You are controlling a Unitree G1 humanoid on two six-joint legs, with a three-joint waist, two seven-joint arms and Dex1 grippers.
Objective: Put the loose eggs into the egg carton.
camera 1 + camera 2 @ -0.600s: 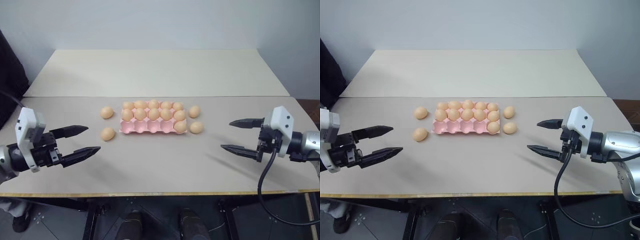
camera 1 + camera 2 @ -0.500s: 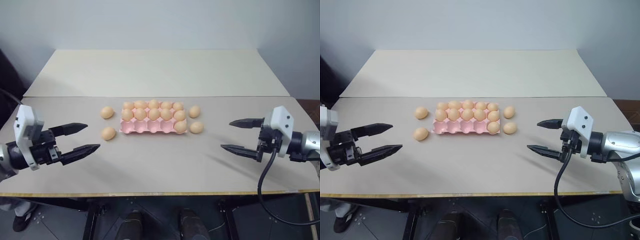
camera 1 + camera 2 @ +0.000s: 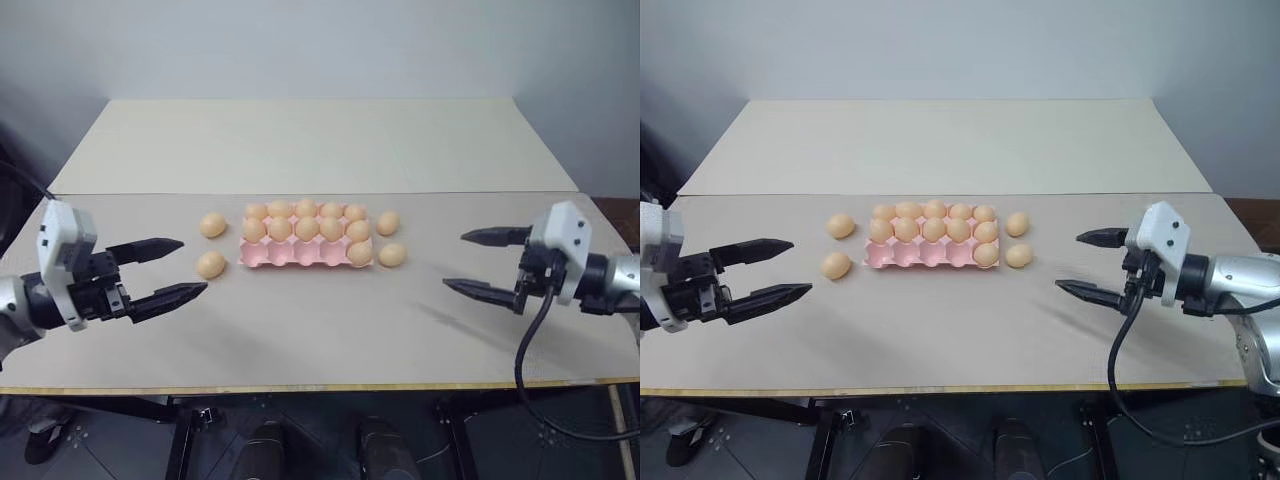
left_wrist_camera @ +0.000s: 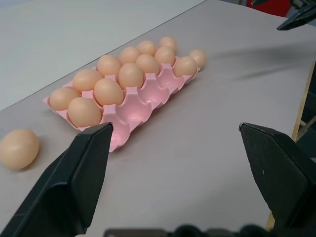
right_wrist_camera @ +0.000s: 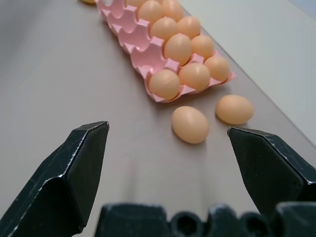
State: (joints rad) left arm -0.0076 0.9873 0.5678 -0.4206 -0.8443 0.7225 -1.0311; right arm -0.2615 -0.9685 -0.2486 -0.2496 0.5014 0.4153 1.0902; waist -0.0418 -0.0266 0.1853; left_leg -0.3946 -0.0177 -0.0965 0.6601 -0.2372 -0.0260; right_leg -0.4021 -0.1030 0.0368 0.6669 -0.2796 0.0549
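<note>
Since four loose eggs (image 3: 210, 264) flank the egg carton (image 3: 300, 255), we list left gripper (image 3: 168, 269) and right gripper (image 3: 487, 263) both agape, empty.

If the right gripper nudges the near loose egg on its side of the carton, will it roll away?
Probably. The egg is smooth and oval, lying free on the flat table, so an off-centre touch from the open right gripper would likely send it curving off. It may slip between hard fingertips too.
</note>
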